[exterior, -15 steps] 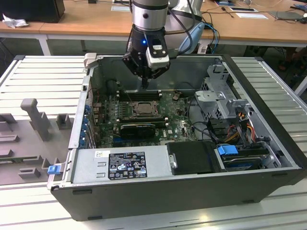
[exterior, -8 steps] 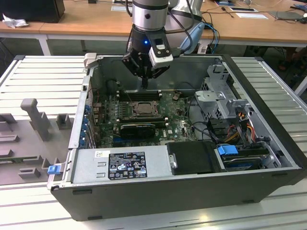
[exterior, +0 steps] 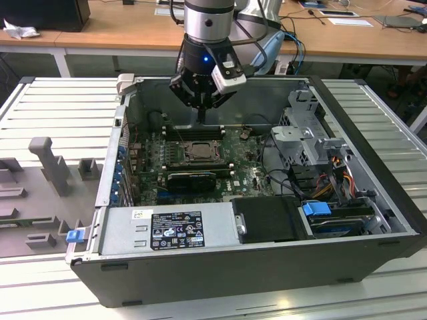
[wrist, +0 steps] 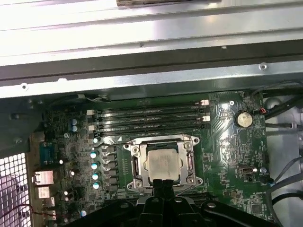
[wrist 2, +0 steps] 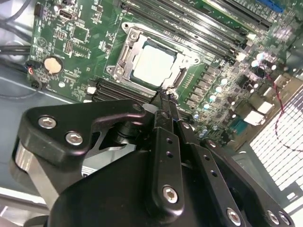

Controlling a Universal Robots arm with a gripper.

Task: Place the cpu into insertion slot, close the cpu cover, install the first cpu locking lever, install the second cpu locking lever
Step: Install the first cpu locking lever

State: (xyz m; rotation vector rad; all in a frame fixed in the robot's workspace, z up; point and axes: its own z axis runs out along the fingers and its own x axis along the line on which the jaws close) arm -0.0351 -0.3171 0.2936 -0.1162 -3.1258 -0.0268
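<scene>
The cpu (wrist: 163,163) lies flat in the insertion slot (wrist: 134,182) on the green motherboard, its pale silver face showing in both wrist views (wrist 2: 154,64). The cpu cover (wrist: 188,163) is down around it, with the chip showing through its window. My gripper (wrist: 164,183) hangs just above the socket's edge, on the side toward the memory slots (exterior: 193,132) in the exterior view. Its black fingers (wrist 2: 166,101) are shut together with nothing between them. In the exterior view the gripper (exterior: 202,121) stands above the slot (exterior: 198,151) inside the open computer case.
Long black memory sticks (wrist: 149,120) run beside the socket. A black card (exterior: 192,179) sits on its other side. The power supply (exterior: 170,228), a drive cage (exterior: 307,137) and loose cables (exterior: 330,180) crowd the case. A grey fixture (exterior: 50,167) stands at the exterior view's left.
</scene>
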